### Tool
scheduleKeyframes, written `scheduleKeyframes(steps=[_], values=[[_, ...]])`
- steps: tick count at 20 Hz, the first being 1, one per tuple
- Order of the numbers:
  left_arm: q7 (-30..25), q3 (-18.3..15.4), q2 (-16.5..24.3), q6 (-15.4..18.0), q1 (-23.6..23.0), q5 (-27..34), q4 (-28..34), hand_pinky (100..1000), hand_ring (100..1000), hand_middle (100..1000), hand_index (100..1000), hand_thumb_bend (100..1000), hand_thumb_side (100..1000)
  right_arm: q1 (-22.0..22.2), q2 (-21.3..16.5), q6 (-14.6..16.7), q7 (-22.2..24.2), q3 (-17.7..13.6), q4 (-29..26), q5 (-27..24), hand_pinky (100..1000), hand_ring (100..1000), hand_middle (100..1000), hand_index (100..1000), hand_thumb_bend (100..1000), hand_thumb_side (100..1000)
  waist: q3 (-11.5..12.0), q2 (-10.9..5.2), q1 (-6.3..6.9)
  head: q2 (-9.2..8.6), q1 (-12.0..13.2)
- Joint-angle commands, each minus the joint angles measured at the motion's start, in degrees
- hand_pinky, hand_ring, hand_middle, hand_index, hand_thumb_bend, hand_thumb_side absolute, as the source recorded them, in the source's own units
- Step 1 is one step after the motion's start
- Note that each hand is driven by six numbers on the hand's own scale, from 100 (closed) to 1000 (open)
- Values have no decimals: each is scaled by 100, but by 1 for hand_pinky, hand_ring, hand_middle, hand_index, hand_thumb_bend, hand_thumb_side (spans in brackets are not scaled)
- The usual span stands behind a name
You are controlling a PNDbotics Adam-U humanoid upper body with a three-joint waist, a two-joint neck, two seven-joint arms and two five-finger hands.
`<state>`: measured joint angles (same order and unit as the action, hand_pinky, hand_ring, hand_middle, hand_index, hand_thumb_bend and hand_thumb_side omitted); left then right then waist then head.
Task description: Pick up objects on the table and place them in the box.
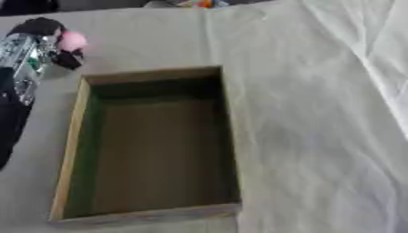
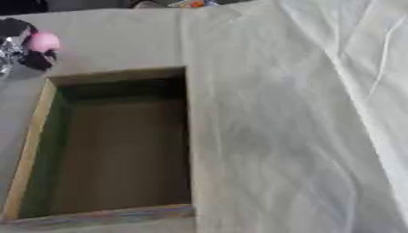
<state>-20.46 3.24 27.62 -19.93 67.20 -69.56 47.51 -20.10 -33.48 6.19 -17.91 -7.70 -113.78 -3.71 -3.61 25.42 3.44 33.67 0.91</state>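
A shallow wooden box [image 1: 226,136] lies open on the cloth-covered table, and nothing shows inside it. My left hand [image 1: 49,42] hangs at the upper left, just beyond the box's far left corner. Its dark fingers are curled round a small pink round object [image 1: 72,40]. The silver and black forearm [image 1: 17,68] runs down the left edge. My right hand shows in neither view.
A pale wrinkled cloth [image 1: 318,113] covers the table, with folds on the right side. Some colourful things [image 1: 195,2] lie at the far edge, too small to make out.
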Motion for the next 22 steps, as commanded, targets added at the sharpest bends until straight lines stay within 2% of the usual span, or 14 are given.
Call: scheduleKeyframes(steps=[1,4,7,15,18,22], values=[[387,-72,98,-9,89,232,144,464,503,507,588,100,300,-19,-84,-4,-16,-59,-81,-21,634,819,799,902,100,1000,6,-169,-33,32,28],[775,-37,91,-2,78,538,213,441,490,483,521,100,327,-9,-81,-4,-21,-61,-81,-35,635,819,799,902,100,1000,7,-204,-45,50,29],[1074,4,93,9,74,768,242,448,480,463,499,100,357,2,-83,-2,-30,-63,-81,-57,635,819,799,902,100,1000,14,-254,-53,68,29],[1316,135,174,180,47,971,469,436,461,425,462,100,404,35,-105,-7,-62,-67,-81,-152,636,819,798,901,100,1000,54,-482,-45,158,-40],[1308,277,278,367,3,944,857,428,456,420,457,100,407,53,-130,-10,-82,-68,-81,-194,636,818,798,900,100,1000,85,-598,-38,254,-153],[1097,608,525,704,-197,1045,1841,419,457,423,459,100,409,81,-173,-34,-106,-64,-81,-250,635,818,799,899,100,1000,142,-764,-19,428,-360]])
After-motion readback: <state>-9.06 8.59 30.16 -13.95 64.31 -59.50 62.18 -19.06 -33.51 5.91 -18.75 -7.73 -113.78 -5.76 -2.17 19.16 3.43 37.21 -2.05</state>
